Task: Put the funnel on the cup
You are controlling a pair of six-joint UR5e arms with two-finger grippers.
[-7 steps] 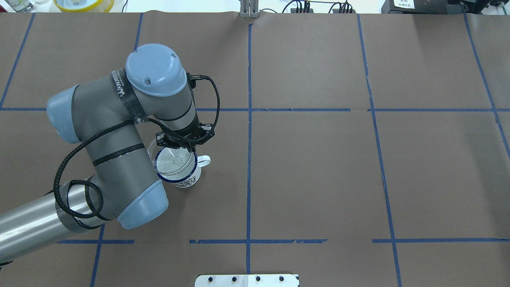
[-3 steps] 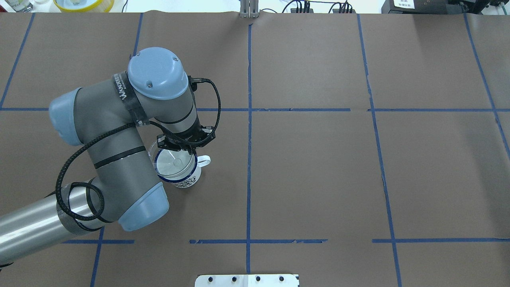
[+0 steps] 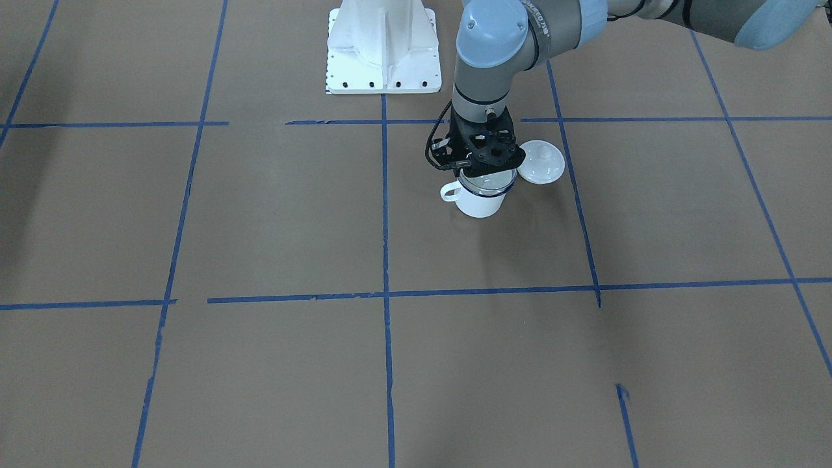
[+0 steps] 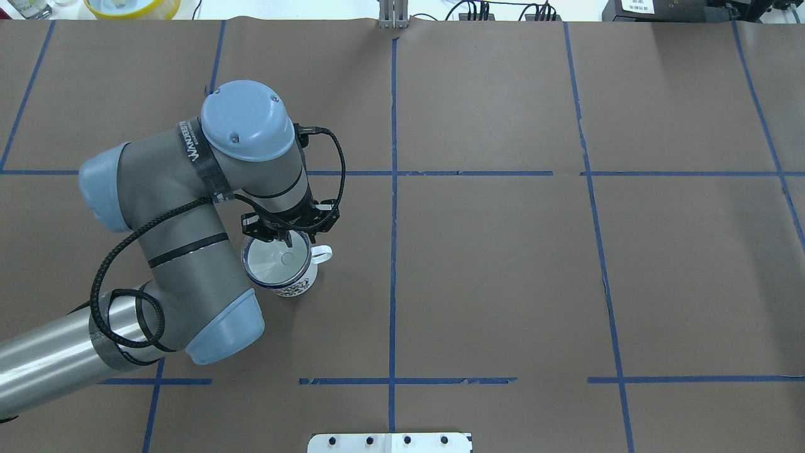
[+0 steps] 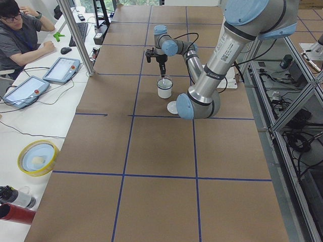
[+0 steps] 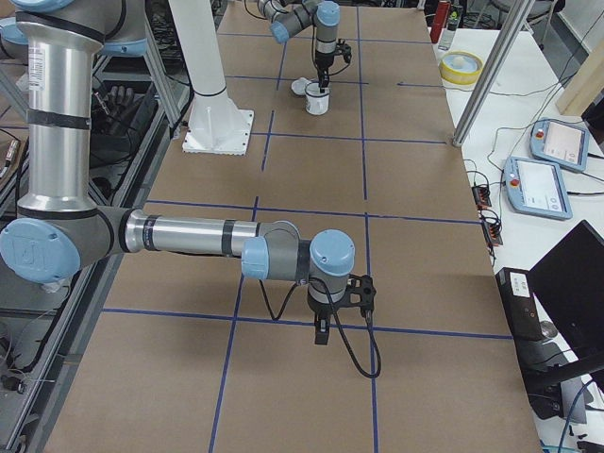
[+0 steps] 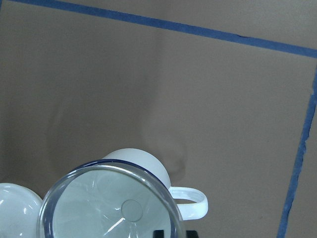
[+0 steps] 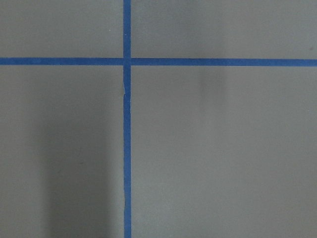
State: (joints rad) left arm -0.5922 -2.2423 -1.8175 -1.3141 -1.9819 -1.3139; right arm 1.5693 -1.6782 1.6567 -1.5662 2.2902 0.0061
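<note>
The left gripper (image 4: 290, 237) points straight down over the far edge of the cup (image 4: 297, 284). Its two fingers are opening over the far rim of the funnel (image 4: 275, 259), letting go of it. The clear funnel sits at the mouth of the cup, its wide round rim lined up over the dark blue rim and its spout pointing down inside. It rests fully on the cup and is no longer carried by the fingers. In the left wrist view the funnel's rim covers nearly the whole opening, with a strip of white cup wall showing beyond it.

The cup stands upright on the brown paper-covered table (image 4: 503, 264), left of the centre tape line, with its handle (image 4: 322, 254) pointing right. A white knobbed lid (image 3: 541, 162) lies on the table just beside the cup, on its left and a little nearer the robot.

The right gripper (image 6: 322, 330) hangs pointing down above the table, well apart to the right, close to a crossing of blue tape lines (image 8: 127, 61). It shows only from the side, so whether it is released or clenched cannot be told.
</note>
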